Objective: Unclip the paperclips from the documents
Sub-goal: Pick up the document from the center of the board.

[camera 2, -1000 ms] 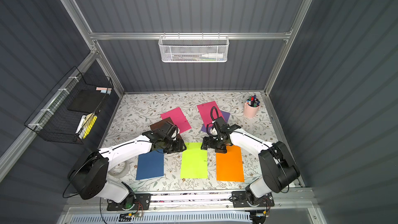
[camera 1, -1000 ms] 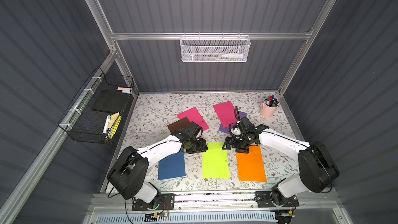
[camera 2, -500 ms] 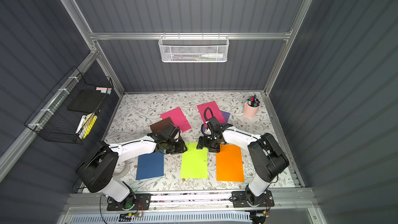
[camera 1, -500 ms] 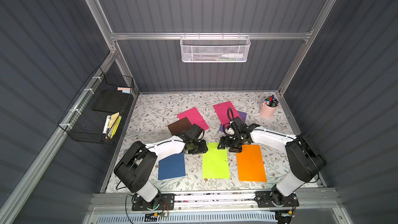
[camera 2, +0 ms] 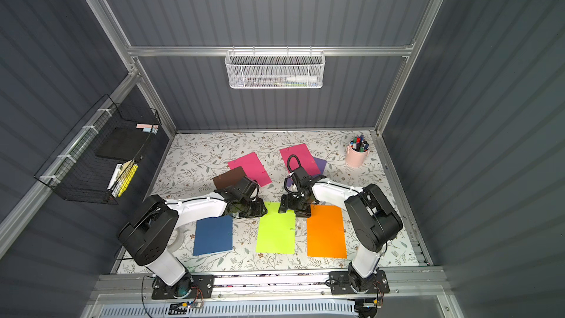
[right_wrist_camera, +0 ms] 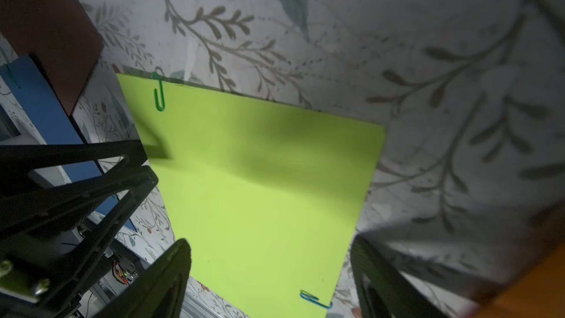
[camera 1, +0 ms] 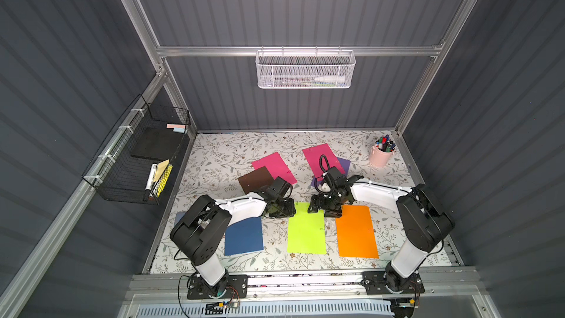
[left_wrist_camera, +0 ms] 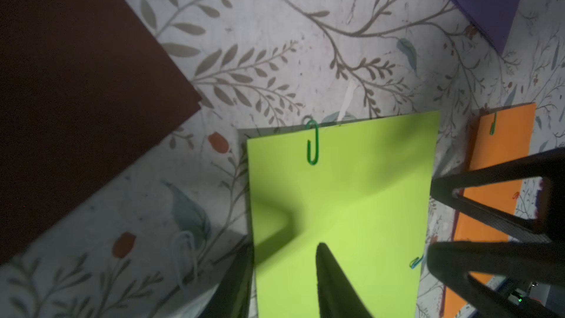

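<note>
Near the middle of the bench's [camera 1: 220, 160] front edge the lime document [camera 1: 305, 237] is lying flat, a blue paperclip [right_wrist_camera: 315, 299] sitting on its right edge. At its far-left corner the left gripper [left_wrist_camera: 284, 258] is standing with its jaws narrowly apart astride the sheet's edge, empty. The right gripper [right_wrist_camera: 269, 243] is gaping wide over the far-right corner. A green paperclip [left_wrist_camera: 312, 142] is clipping the far edge.

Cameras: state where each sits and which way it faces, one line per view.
Top views: high over the table's front, looking down toward the back wall; both show the left arm and right arm whole.
Left wrist: on the left arm, looking down at the lime sheet; left fingers show.
Right wrist: on the right arm, looking down at the same sheet; right fingers show.
Shared: both wrist views catch the green paperclip.
</note>
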You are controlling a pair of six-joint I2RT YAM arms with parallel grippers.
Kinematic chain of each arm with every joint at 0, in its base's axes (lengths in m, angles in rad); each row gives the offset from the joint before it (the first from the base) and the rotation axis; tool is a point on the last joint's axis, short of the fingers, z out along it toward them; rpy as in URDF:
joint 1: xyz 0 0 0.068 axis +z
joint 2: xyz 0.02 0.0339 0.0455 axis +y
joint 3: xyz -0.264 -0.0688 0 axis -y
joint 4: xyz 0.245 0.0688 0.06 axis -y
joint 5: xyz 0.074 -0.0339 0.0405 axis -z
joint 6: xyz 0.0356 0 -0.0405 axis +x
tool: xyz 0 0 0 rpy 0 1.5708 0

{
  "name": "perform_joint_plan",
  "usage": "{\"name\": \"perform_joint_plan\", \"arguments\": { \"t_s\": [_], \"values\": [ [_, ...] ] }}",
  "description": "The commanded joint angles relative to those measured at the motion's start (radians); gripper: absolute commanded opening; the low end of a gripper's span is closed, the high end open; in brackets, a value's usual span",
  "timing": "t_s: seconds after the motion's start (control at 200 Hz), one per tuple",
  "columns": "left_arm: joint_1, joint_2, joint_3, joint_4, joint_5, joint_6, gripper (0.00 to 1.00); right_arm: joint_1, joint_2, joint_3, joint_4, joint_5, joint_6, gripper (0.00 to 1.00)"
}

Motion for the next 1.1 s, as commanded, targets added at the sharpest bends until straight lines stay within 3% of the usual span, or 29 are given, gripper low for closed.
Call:
{"name": "perform_joint_plan", "arguments": {
  "t_s": [0.0,0.645,0.835,1.001,1.096],
  "values": [
    [-0.008,0.046,-0.016,-0.038,-0.027,0.002,0.37,0.003,0.021,0.014,-0.028,0.024,0.014,0.84],
    [-0.019,0.042,-0.084,-0.001,-0.009,0.004,0.33,0.026,0.094,0.044,0.066,-0.061,0.016,0.85],
    [-0.021,0.051,-0.087,0.011,-0.006,0.008,0.33,0.033,0.111,0.070,0.090,-0.106,0.013,0.75],
    [-0.022,0.048,-0.087,0.008,-0.008,0.008,0.33,0.034,0.092,0.066,0.114,-0.110,0.021,0.55],
    [-0.022,0.043,-0.087,0.007,-0.010,0.008,0.33,0.033,0.078,0.059,0.123,-0.108,0.018,0.39]
  ]
}}
